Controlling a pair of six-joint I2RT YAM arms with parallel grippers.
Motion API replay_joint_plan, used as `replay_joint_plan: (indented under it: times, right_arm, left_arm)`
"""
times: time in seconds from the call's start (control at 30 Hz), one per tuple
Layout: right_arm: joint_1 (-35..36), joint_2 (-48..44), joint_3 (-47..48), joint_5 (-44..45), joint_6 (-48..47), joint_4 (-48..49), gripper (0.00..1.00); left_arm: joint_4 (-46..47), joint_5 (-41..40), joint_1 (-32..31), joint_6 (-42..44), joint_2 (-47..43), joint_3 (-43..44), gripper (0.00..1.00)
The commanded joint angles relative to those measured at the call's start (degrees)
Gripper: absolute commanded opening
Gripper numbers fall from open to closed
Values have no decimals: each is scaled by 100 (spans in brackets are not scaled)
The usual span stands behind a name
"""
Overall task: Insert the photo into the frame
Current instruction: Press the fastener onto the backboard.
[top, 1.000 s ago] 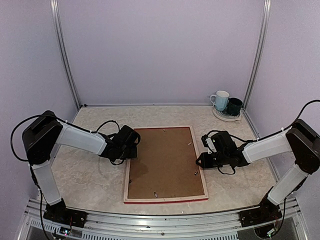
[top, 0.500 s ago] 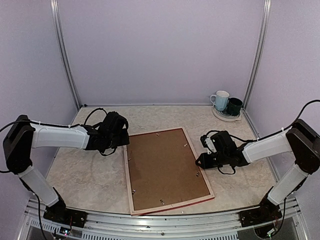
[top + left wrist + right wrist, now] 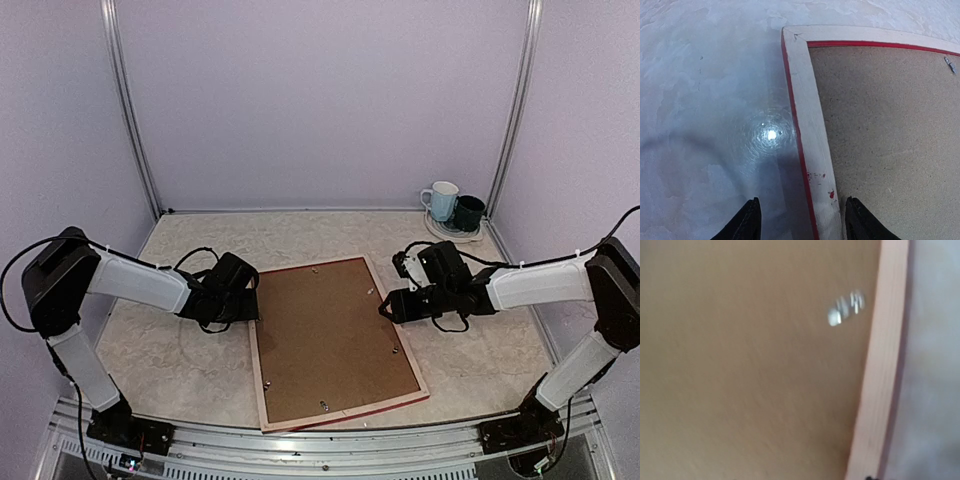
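Two fingers of our left pincer (image 3: 803,212) are standing apart, released, straddling the pale left rail of the frame (image 3: 809,110), which is lying face down on the surface (image 3: 170,360). Our right pincer (image 3: 392,304) is hanging at the opposite rail. Its camera is blurring, but the pincer is released. Both arms are sitting about equally near. The frame's long axis is running near to far, its far end leaning left. The brown backing board (image 3: 330,335) is filling the opening. The photo is not showing, and we are judging it may be lying beneath. Far right, a white mug (image 3: 439,200) and a dark mug (image 3: 468,212) are sitting on a plate (image 3: 445,234), contents hidden.
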Motion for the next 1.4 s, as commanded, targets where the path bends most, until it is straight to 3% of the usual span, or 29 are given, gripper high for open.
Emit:
replay_joint_plan:
  times: [0.0, 0.23, 0.63, 1.0, 1.37]
  right_arm:
    - [9, -43, 490, 283, -252, -455, 55]
    - [-36, 554, 1352, 955, -475, -755, 55]
    - [-87, 2134, 2760, 1357, -341, -1171, 55]
    - [-87, 2684, 3188, 1747, -345, -1475, 52]
    - [-88, 2680, 3021, 1860, -545, -1561, 52]
  left_arm:
    - [283, 150, -3, -11, 261, -20, 56]
    - [315, 125, 24, 45, 533, 104, 49]
    - [554, 160, 59, 150, 738, 167, 43]
    - [593, 117, 59, 194, 830, 171, 42]
    - [568, 62, 74, 195, 831, 181, 42]
